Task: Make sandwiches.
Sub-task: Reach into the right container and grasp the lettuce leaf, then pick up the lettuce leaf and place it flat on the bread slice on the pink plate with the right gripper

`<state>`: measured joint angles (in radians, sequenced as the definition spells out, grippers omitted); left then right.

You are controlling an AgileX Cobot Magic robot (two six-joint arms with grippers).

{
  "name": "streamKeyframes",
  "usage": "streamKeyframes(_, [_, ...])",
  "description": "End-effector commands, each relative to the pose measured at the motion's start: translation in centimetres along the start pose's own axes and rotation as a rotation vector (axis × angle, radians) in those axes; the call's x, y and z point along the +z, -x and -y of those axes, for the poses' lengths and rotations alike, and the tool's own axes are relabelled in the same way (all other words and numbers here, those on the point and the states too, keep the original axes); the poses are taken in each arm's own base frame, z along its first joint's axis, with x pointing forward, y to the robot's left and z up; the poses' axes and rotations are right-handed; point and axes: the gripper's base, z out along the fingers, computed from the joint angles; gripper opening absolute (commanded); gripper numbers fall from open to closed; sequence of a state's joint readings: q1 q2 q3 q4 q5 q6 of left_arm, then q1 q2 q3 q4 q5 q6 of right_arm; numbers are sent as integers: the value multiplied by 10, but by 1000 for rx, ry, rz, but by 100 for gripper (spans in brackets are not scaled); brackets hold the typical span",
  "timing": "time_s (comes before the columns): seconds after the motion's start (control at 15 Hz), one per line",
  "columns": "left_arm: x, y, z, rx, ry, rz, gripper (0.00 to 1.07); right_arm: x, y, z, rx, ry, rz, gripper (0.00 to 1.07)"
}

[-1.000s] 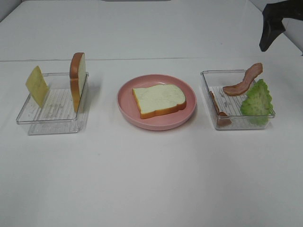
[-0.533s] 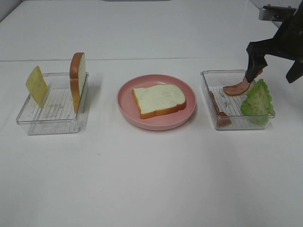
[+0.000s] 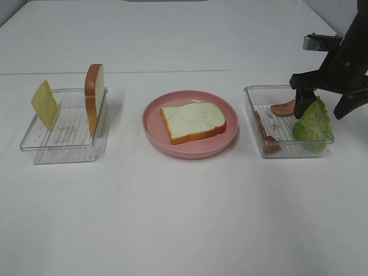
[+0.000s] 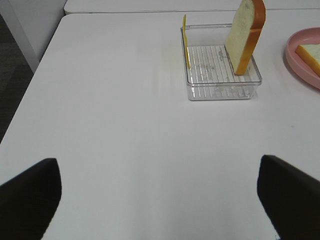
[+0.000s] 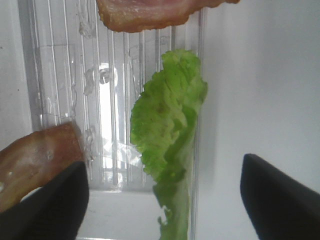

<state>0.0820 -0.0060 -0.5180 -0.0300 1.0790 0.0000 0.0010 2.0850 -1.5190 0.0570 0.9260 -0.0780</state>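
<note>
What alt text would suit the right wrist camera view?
A green ruffled lettuce leaf stands in a clear ribbed plastic tray, between the two fingers of the open black end effector. Two reddish-brown wavy bacon strips share the tray.

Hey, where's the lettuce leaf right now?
In the high view the lettuce leaf stands on edge at the right wall of the clear tray right of the pink plate, beside the bacon strips, between the open fingers of the right gripper.

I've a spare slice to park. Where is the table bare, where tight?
Bare: the wide strip of table in front of the plate and left tray, and the gaps beside the plate. Crowded: the right tray, with bacon, lettuce and the right hand over it.
</note>
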Motion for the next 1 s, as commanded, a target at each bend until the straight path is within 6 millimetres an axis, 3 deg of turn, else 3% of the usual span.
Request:
streamKeyframes(0.07, [-2, -1, 0, -3, -6, 14, 100, 2, 0, 6, 41, -42, 6, 43])
streamKeyframes(0.2, [-2, -1, 0, -3, -6, 14, 100, 2, 0, 7, 44, -58, 4, 23])
streamKeyframes(0.33, [-2, -1, 0, -3, -6, 14, 100, 3, -1, 7, 48, -55, 2, 12])
streamKeyframes(0.4, [-2, -1, 0, -3, -6, 14, 100, 3, -1, 7, 48, -56, -1, 2])
streamKeyframes(0.73, [-2, -1, 0, -3, -6, 14, 100, 1, -3, 7, 49, -55, -20, 0])
streamKeyframes(1.0, [-2, -1, 0, -3, -6, 14, 100, -38, -5, 1, 71, -20, 39, 0])
